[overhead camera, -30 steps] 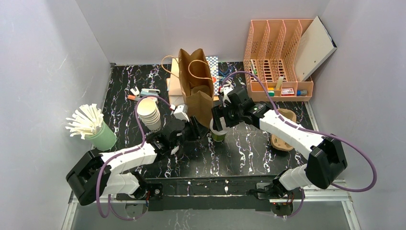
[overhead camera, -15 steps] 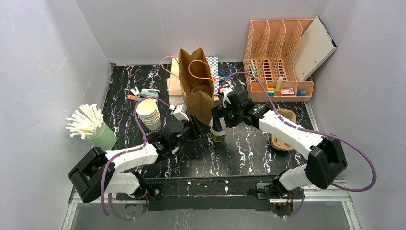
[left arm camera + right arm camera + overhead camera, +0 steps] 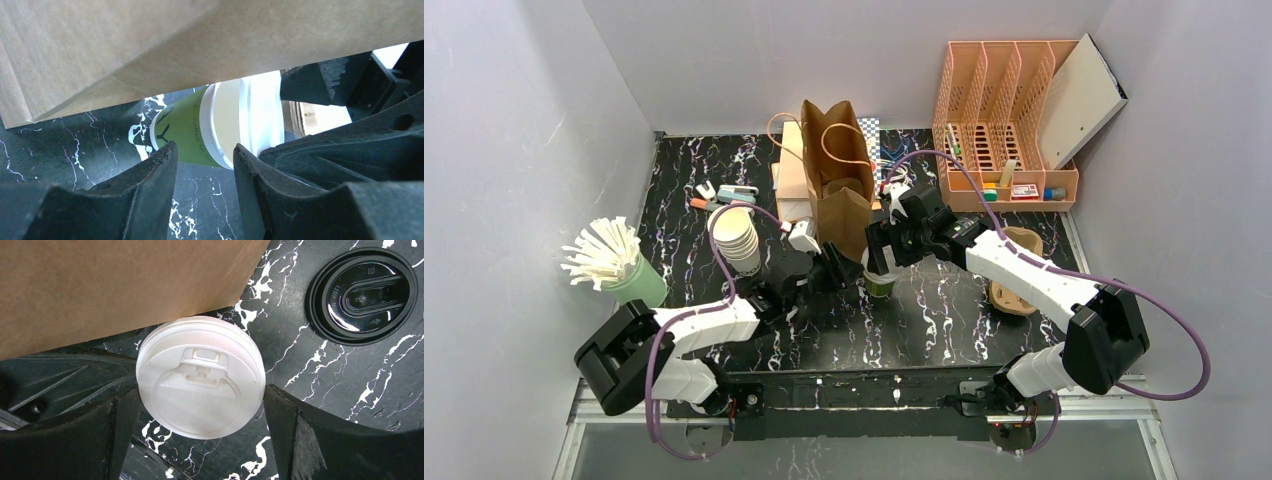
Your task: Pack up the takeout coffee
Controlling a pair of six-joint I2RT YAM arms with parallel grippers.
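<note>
Right end effector [image 3: 197, 401] straddling green cup [image 3: 182, 137], perhaps touching, bag [image 3: 125, 290] alongside

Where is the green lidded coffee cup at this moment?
In the top view, the green cup stands mid-table, just in front of the brown paper bag, between the fingers of the right gripper. The left gripper is close on its left.

My left arm [image 3: 694, 325] reaches forward low over the table, left gripper [image 3: 205, 150] fingers slightly parted, gripping nothing. My right arm [image 3: 1034, 275] stretches in toward centre, wrist pointing down, right gripper [image 3: 202, 400] fingers against both sides of the capped cup [image 3: 200, 370].
</note>
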